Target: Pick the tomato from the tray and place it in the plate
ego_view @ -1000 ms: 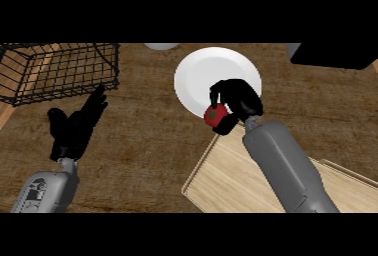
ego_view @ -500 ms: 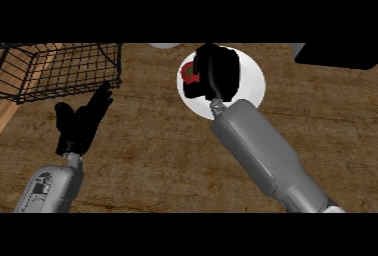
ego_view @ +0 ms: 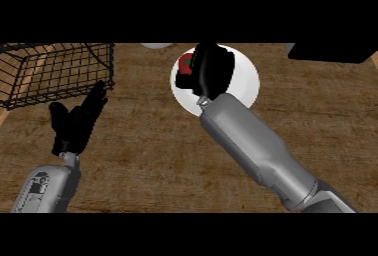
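One red tomato point(ego_view: 186, 63) sits inside the right hand point(ego_view: 209, 70), fingers curled around it, just over the white plate point(ego_view: 244, 80). Far to its left, the left hand point(ego_view: 76, 122) rests with straight fingers.

A red tomato point(ego_view: 187, 62) with a touch of green at its top shows only as a small patch, the rest hidden behind a black hand. It sits over the upper left part of a white plate point(ego_view: 244, 82). The plate is round and plain, lying flat on the wooden counter near the far edge, its middle largely covered. The tray is not visible.
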Robot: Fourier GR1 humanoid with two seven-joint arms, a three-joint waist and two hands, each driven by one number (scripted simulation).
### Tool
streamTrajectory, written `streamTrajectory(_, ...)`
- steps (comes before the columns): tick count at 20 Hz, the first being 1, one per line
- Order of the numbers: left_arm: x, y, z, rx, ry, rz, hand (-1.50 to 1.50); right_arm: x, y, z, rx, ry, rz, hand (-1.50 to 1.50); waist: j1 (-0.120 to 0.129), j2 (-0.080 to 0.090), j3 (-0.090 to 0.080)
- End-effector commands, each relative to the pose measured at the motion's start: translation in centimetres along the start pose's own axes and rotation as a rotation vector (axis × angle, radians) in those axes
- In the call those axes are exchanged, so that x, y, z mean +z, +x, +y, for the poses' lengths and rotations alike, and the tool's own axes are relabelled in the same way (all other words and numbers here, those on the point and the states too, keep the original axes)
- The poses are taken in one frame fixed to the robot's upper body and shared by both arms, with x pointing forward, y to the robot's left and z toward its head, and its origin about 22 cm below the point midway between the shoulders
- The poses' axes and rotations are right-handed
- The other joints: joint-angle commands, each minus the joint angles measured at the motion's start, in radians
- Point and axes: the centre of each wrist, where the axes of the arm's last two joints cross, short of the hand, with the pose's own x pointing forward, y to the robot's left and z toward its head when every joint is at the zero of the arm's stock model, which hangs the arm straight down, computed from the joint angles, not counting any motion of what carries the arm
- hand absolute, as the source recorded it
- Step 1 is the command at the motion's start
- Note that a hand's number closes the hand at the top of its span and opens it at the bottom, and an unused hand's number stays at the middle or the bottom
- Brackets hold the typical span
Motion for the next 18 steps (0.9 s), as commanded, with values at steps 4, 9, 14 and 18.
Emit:
streamTrajectory(4, 1.0, -2.4, 1.3, 0.008, 0.039, 0.019, 0.0, -0.5, -2.2, 2.3, -0.04, -0.04, 0.142, 1.5, -0.03, -0.001, 0.001)
streamTrajectory(9, 1.0, -0.9, 1.3, -0.002, 0.046, 0.027, 0.0, -1.0, -5.8, 4.1, 0.079, 0.069, 0.172, 1.5, -0.054, -0.005, 0.002)
streamTrajectory(14, 0.7, -1.1, 3.0, 0.008, 0.071, 0.025, 0.0, -2.5, -7.1, 3.6, -0.094, 0.227, 0.294, 1.5, -0.051, 0.003, 0.003)
streamTrajectory(18, 1.1, -1.1, -0.4, 0.009, 0.035, 0.027, 0.0, -3.1, -8.7, 4.0, -0.085, 0.302, 0.177, -1.5, -0.052, -0.002, 0.003)
